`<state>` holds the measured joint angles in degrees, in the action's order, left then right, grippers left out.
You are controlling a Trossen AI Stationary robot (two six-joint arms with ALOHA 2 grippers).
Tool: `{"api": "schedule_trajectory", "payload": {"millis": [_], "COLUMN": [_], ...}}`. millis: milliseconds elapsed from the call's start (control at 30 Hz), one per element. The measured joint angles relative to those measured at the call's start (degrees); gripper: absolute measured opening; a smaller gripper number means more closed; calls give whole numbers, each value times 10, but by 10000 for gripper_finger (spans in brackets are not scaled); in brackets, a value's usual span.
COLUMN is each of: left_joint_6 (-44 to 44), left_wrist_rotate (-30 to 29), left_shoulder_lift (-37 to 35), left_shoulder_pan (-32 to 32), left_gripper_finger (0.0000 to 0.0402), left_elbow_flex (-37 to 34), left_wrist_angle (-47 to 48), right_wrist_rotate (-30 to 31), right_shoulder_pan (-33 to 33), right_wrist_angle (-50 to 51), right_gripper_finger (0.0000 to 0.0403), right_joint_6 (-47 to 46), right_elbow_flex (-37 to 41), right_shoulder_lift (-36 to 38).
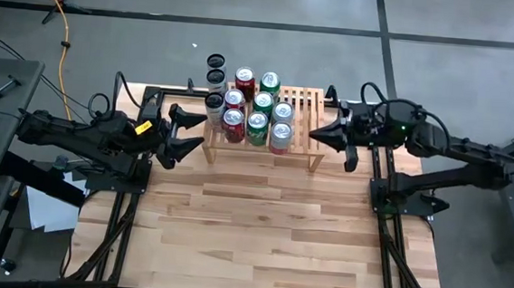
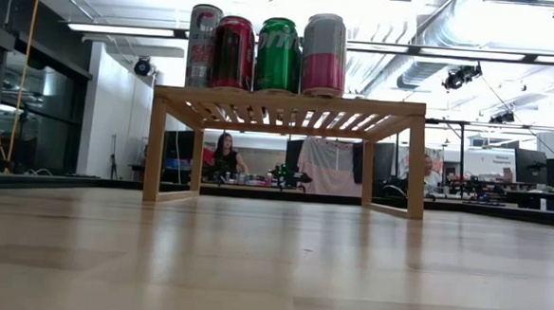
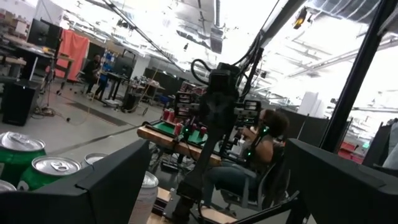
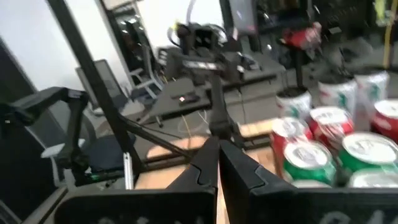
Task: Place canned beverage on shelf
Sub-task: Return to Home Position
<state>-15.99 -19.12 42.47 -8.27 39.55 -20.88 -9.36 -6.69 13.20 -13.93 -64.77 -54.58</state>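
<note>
The light-wood shelf (image 1: 307, 107) stands at the table's far middle, on its short legs (image 2: 154, 149). Several cans (image 1: 257, 117) stand upright on its left and middle part, and a front row of them shows in the low view (image 2: 278, 54). My left gripper (image 1: 188, 130) is open and empty just left of the shelf, with cans at the side of its wrist view (image 3: 37, 165). My right gripper (image 1: 316, 135) is shut and empty at the shelf's right end, pointing at the cans (image 4: 329, 137). Neither gripper shows in the low view.
The shelf's right slats (image 1: 310, 102) are bare. The near half of the wooden table (image 1: 251, 225) lies open. Dark arm frames (image 1: 112, 206) run along both sides. People sit at desks in the room behind (image 2: 226, 157).
</note>
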Motion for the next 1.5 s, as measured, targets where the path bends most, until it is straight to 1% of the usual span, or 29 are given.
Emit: {"api": "schedule_trajectory", "payload": {"millis": [133,400,467,533,600,667,733,833,867,900,1000,1133,1267,1500], "left_joint_6": [18,18,27,37,49,64,72,73,72,71,73,91,98,108], "left_wrist_rotate": [2,4,17,34,42,42,41,39,40,39,38,40,40,40], "left_shoulder_lift": [0,0,0,0,0,0,0,-1,-3,-5,-15,-37,-55,-60], "left_shoulder_pan": [0,0,0,-2,-11,-23,-35,-49,-53,-56,-66,-72,-72,-72], "left_gripper_finger": [367,365,358,338,301,248,179,61,32,18,19,3,3,1], "left_elbow_flex": [0,0,0,0,0,0,0,0,0,0,0,0,0,0], "left_wrist_angle": [0,2,3,3,3,5,11,34,44,49,53,72,91,107], "right_wrist_rotate": [2,3,6,22,34,36,36,37,37,37,37,37,36,36], "right_shoulder_pan": [17,19,19,19,19,19,19,19,19,19,19,19,19,19], "right_wrist_angle": [-11,-8,-7,-1,2,2,3,3,3,3,2,-7,-8,-8], "right_gripper_finger": [0,0,0,0,0,0,0,0,0,0,0,0,0,0], "right_joint_6": [9,6,5,5,5,5,4,-7,-10,-12,-12,-12,-23,-27], "right_elbow_flex": [0,0,0,0,0,0,0,0,0,0,0,0,0,0], "right_shoulder_lift": [-5,-9,-9,-10,-10,-10,-10,-10,-10,-10,-10,-10,-10,-10]}}
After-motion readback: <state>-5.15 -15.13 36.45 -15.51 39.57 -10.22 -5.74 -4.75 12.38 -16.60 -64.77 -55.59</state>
